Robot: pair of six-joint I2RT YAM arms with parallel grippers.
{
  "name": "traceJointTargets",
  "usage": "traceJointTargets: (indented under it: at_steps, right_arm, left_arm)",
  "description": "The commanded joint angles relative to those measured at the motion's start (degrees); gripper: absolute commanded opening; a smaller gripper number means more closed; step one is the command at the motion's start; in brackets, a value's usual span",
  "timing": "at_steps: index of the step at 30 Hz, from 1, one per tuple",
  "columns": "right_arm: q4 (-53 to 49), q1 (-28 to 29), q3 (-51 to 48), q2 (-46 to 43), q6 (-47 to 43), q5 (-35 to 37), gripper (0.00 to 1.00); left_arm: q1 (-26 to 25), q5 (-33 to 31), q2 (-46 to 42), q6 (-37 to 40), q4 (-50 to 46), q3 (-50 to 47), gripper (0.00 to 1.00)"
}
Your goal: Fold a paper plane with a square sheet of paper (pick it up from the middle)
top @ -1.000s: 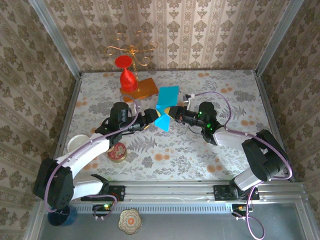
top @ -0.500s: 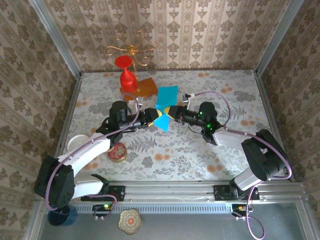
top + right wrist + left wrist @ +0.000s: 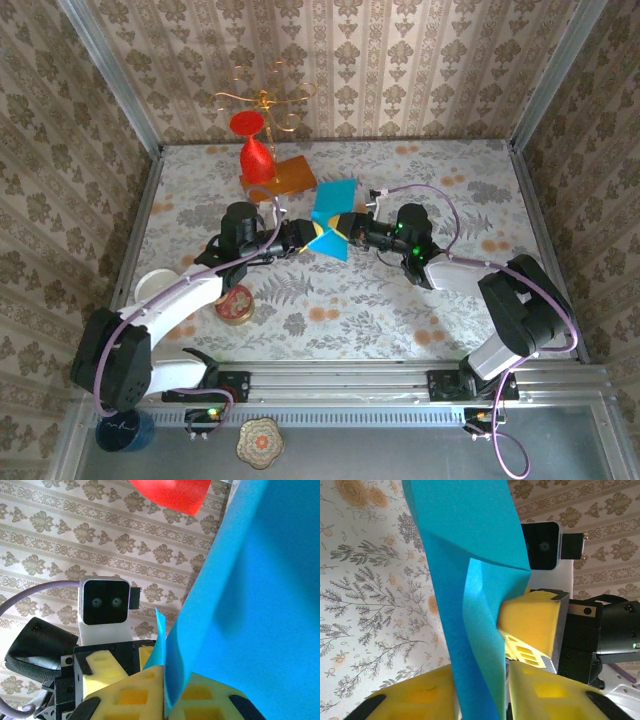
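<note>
The square sheet of paper (image 3: 331,208), teal-blue and creased into flaps, is held upright above the middle of the table between both arms. My right gripper (image 3: 346,229) is shut on its edge from the right; in the right wrist view the paper (image 3: 260,605) rises from between that gripper's (image 3: 172,687) yellow pads. From the left, my left gripper (image 3: 305,236) has the folded paper (image 3: 470,555) between its pads (image 3: 420,695), which are still closing on it. The right gripper's yellow fingers (image 3: 530,615) sit just behind the sheet.
A red glass (image 3: 255,150) and an orange wooden block (image 3: 287,176) stand behind the paper, with a gold wire stand (image 3: 262,100) at the back wall. A white bowl (image 3: 155,287) and a small round tin (image 3: 236,304) lie beside the left arm.
My left gripper's jaws have closed in from wide open around the paper. The sheet's lower flap has shifted slightly to the right. The right gripper has kept its hold.
</note>
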Motion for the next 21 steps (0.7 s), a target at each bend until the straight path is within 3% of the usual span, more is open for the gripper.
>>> traceJointTargets:
  at_steps: [1, 7, 14, 18, 21]
  right_arm:
    - [0.7, -0.5, -0.1, 0.6, 0.5, -0.5, 0.12]
    - [-1.0, -1.0, -0.4, 0.4, 0.3, -0.6, 0.25]
    - [-13.2, -4.0, -2.7, -4.8, -4.8, 1.9, 0.48]
    - [-29.8, -5.9, -1.8, -11.6, -12.9, 7.1, 0.54]
    - [-42.9, -6.4, 0.2, -16.9, -19.2, 14.0, 0.58]
  left_arm:
    - [0.7, 1.4, 0.7, 1.3, 1.7, -0.3, 0.26]
    - [1.0, 1.4, 1.8, 2.1, 0.6, 0.6, 0.11]
    - [1.6, -0.8, 1.5, 9.0, -8.3, 2.6, 0.1]
    - [0.6, -8.9, 0.5, 20.3, -23.5, 7.5, 0.1]
    - [-3.1, -20.7, 1.1, 30.3, -39.0, 14.7, 0.1]
